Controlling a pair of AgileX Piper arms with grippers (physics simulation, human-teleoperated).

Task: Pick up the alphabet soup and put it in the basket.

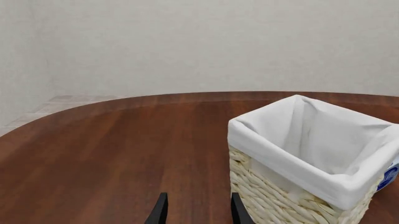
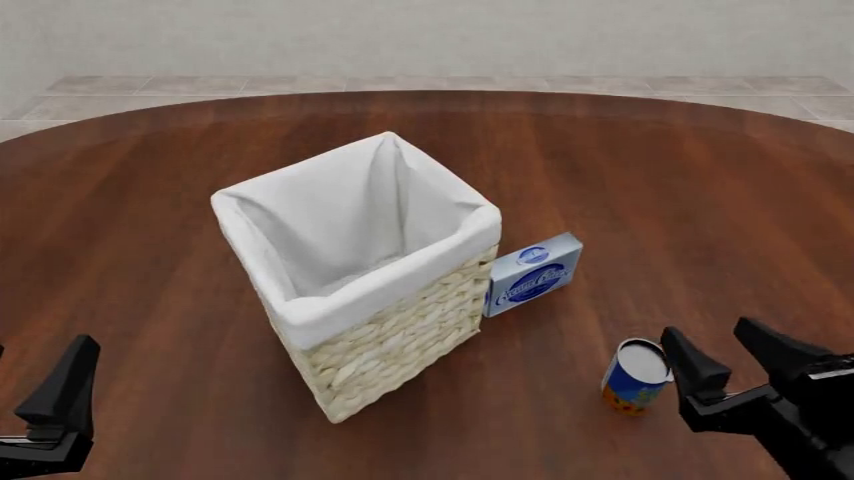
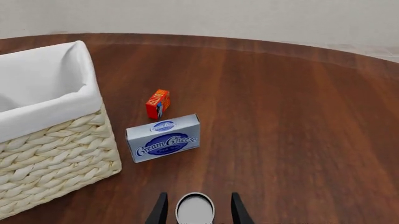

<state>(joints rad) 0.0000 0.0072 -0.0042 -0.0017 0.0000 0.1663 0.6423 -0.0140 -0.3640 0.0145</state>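
Note:
The alphabet soup (image 2: 635, 375) is a small can with a silvery lid and a blue label, standing upright on the table to the right of the basket (image 2: 400, 340). My right gripper (image 2: 707, 332) is open just right of the can. In the right wrist view the alphabet soup lid (image 3: 195, 207) lies between the two spread fingers of the right gripper (image 3: 198, 194), with no visible contact. The basket (image 3: 56, 140) is tall pale wicker with a white cloth lining. My left gripper (image 1: 198, 194) is open and holds nothing, close to the basket (image 1: 281, 158); it sits low at the left gripper (image 2: 40, 345) corner.
A blue-and-white cream cheese box (image 2: 534, 273) stands on edge against the basket's right side, also seen as the cream cheese box (image 3: 163, 138). A small orange box (image 3: 158, 103) stands just behind it. The round brown table (image 2: 667, 170) spreads around them.

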